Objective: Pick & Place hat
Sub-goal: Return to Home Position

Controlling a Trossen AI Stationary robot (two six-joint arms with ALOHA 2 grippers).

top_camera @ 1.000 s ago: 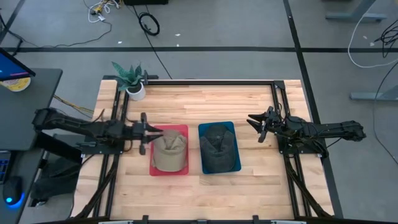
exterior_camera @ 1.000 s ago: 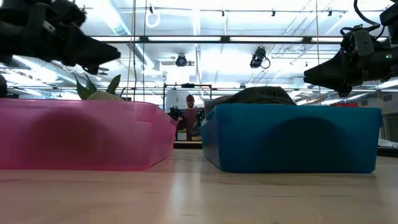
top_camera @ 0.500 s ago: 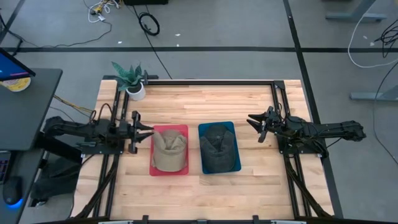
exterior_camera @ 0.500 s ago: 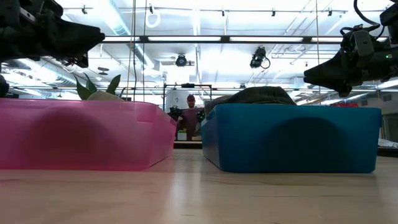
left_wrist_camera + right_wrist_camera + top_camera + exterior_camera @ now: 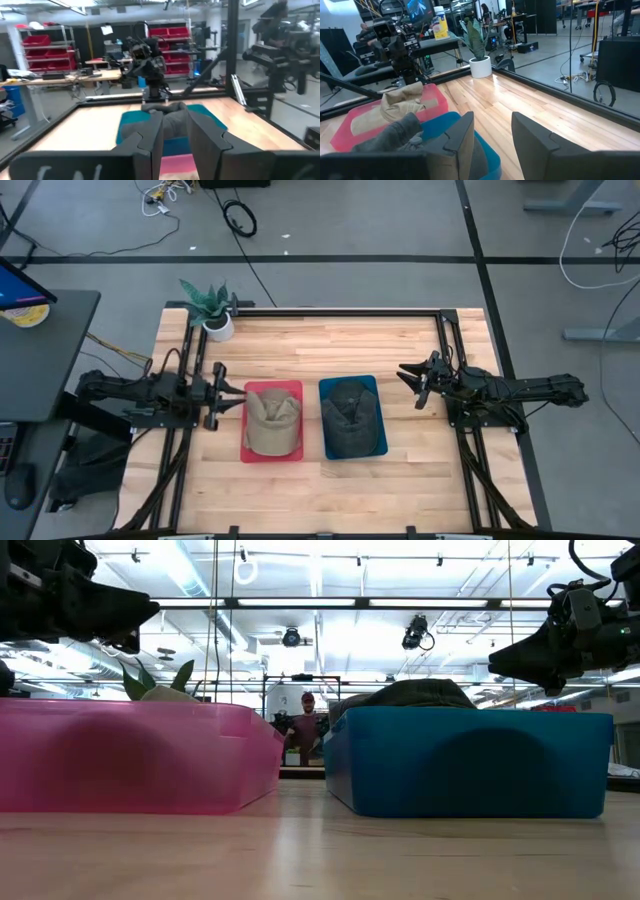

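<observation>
Both caps sit binned on the worktop (image 5: 300,340): the brown cap (image 5: 272,423) slumped in the red bin (image 5: 272,385), the black cap (image 5: 351,415) in the blue bin (image 5: 352,454) beside it. The left end effector (image 5: 232,394) hangs just off the red bin and the right end effector (image 5: 408,385) clear of the blue, each empty with fingers parted. Soft, light fabric like this would likely grip best at the stiffer brim or a pinched crown fold.

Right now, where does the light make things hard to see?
Low view: bright ceiling lights behind leave the left gripper and right gripper as dark silhouettes. High view: even light; brown cap in red bin and black cap in blue bin read clearly.
</observation>
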